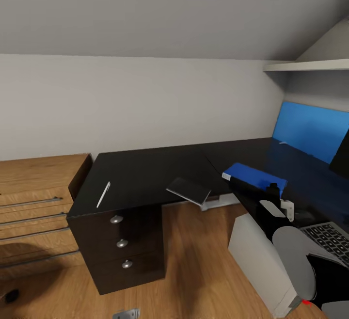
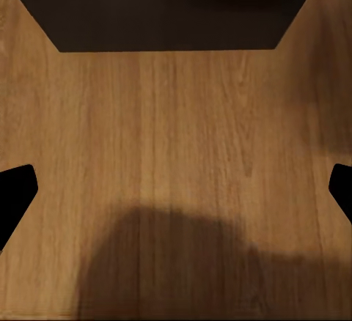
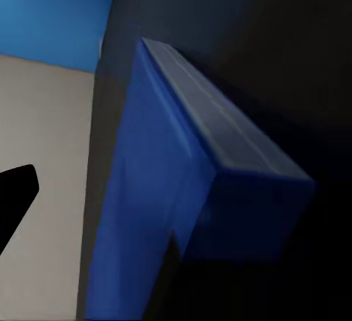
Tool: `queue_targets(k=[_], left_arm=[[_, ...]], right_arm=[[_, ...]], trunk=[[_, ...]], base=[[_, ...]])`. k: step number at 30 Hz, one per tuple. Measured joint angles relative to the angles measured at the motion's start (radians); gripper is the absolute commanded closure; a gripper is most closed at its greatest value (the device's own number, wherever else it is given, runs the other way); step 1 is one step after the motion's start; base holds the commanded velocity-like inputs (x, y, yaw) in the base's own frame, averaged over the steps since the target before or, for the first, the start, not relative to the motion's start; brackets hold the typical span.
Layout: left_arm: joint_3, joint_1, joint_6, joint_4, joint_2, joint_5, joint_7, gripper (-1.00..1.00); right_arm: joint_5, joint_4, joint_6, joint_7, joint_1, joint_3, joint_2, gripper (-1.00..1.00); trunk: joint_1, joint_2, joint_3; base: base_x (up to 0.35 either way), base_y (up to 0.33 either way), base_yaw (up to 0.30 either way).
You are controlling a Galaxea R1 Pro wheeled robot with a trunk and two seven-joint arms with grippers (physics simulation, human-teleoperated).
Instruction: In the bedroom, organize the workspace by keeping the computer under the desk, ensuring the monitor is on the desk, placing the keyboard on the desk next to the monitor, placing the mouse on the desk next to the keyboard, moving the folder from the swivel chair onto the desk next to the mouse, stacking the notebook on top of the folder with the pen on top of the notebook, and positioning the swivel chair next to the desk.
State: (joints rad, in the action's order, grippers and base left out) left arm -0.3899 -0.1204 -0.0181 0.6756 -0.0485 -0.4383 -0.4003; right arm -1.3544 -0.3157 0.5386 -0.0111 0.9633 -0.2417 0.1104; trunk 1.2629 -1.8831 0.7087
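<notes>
The folder (image 1: 254, 177) lies on the black tabletop (image 1: 145, 168), near the inner corner of the L, with the right gripper (image 1: 274, 194) directly at its near end. In the right wrist view the folder (image 3: 183, 189) sits close in front of the camera, one dark fingertip (image 3: 15, 193) off to its side; whether those jaws are clamped on the folder or standing apart cannot be told. The left jaws are apart, their fingertips (image 2: 16, 193) over bare wood floor (image 2: 176, 152).

The step in hand appears to be settling the folder in place. To do it well, the folder should end flat and fully supported, clear of the tabletop edge.

The notebook (image 1: 189, 191) lies just beside the folder, overhanging the front edge, and should be lifted carefully. The pen (image 1: 103, 194) lies well apart, above the three closed drawers (image 1: 121, 244); their contents are hidden. A keyboard (image 1: 329, 241) shows at the right.
</notes>
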Motion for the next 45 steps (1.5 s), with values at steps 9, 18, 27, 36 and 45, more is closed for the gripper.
queue_targets(k=[9,18,27,36,45], left_arm=[[0.0,0.0,0.0,0.0,0.0,0.0,0.0,-1.0],[0.0,0.0,0.0,0.0,0.0,0.0,0.0,-1.0],[0.0,0.0,-0.001,0.0,0.0,0.001,-0.001,-1.0],[0.0,0.0,0.0,0.0,0.0,0.0,0.0,-1.0],[0.0,0.0,0.0,0.0,-0.001,0.0,-0.001,-1.0]], right_arm=[[0.0,-0.001,0.0,0.0,0.0,0.0,0.0,-1.0],[-0.002,-0.001,0.0,0.0,0.0,0.0,0.0,-1.0],[0.0,-0.002,0.0,0.0,0.0,0.0,0.0,-1.0],[-0.001,-0.001,0.0,-0.001,0.0,-0.001,0.0,-1.0],[-0.007,-0.001,0.0,-0.003,0.0,-0.003,0.0,-1.0]], trunk=[[0.0,0.0,0.0],[0.0,0.0,0.0],[0.0,0.0,0.0],[-0.027,0.049,-0.022],[-0.062,0.112,-0.05]], base=[[-0.054,0.0,0.0],[-0.001,0.0,0.0],[-0.082,0.0,0.0],[-0.002,0.0,0.0],[0.0,0.0,0.0]])
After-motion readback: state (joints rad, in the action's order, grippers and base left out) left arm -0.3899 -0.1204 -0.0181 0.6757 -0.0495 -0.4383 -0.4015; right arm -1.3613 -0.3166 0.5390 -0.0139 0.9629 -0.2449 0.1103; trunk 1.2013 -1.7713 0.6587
